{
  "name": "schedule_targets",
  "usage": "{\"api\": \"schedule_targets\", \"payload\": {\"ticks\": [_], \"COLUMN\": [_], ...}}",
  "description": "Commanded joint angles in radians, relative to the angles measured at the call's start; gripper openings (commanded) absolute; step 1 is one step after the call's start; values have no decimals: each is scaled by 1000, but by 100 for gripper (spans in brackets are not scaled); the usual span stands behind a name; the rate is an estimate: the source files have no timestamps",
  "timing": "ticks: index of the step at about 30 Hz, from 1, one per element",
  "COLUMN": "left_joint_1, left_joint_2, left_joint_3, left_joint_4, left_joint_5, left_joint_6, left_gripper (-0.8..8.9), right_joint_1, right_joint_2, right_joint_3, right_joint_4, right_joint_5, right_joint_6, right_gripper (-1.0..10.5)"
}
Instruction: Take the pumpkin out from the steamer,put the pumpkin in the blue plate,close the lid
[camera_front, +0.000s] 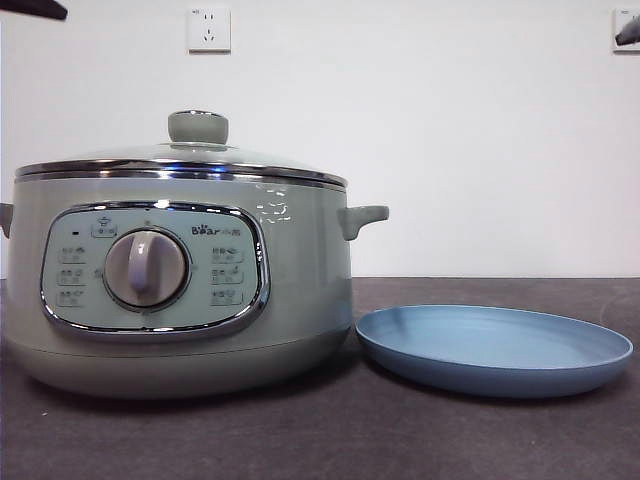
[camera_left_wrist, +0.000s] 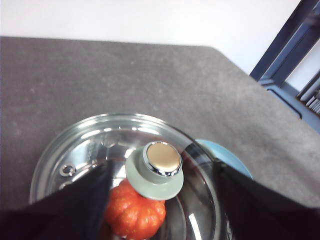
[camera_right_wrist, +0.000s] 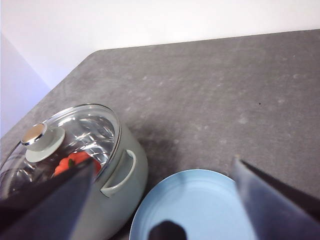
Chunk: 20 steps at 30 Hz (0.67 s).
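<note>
- Behind everything a plain white wall (camera_front: 450, 130) is filling the background, with a socket (camera_front: 208, 29) mounted high on it.
- Dark grey stone-look table (camera_front: 450, 440) is carrying all the things and is stretching well beyond both sets of jaws.
- Standing on it, the steamer (camera_front: 300, 300) is showing its dial and button panel to the front view; it is sitting below the left gripper and off to one side of the right gripper's jaws.
- Its lid (camera_left_wrist: 85, 140) is lying closed on the chrome rim, directly under the gap between the left jaws.
- Just beside the steamer, the blue plate (camera_front: 495, 350) is lying flat on the table, bare, and it is showing between the right jaws.
- Hovering above the lid, the left gripper (camera_left_wrist: 160, 200) is holding its jaws wide apart, one on each side of the knob, grasping nothing.
- Hanging over the plate, the right gripper (camera_right_wrist: 165, 200) is also keeping its jaws spread, with nothing between them.
- Inside the steamer, the pumpkin (camera_left_wrist: 135, 212) is sitting under the glass, visible through it close to the left gripper's jaw and partly hidden by the knob.
- Centred between the left jaws, the knob (camera_left_wrist: 160, 167) is sticking up from the lid, untouched by either jaw.
</note>
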Motion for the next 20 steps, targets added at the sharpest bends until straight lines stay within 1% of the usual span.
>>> {"api": "schedule_targets", "payload": {"ticks": [1, 5, 8, 10, 12, 15, 20], "left_joint_1": [-47, -122, -190, -229, -267, -313, -356], "left_joint_2": [42, 129, 209, 259, 311, 376, 461], "left_joint_3": [43, 130, 203, 244, 279, 312, 336], "left_joint_4": [-28, -115, -184, -210, -220, -222, -227], "left_joint_5": [-48, -129, -211, -253, -291, -337, -398], "left_joint_6": [18, 75, 121, 145, 166, 175, 202], "left_gripper": [472, 472, 472, 472, 472, 472, 472], "right_joint_1": [4, 8, 8, 8, 8, 8, 8], "right_joint_2": [0, 0, 0, 0, 0, -1, -1], "right_joint_3": [3, 3, 3, 3, 3, 3, 3], "right_joint_4": [6, 5, 0, -6, -13, -25, -41], "right_joint_5": [0, -1, -2, -3, -3, -3, -2], "right_joint_6": [-11, -6, 43, 61, 63, 63, 63], "right_gripper": [505, 505, 504, 504, 504, 504, 504]}}
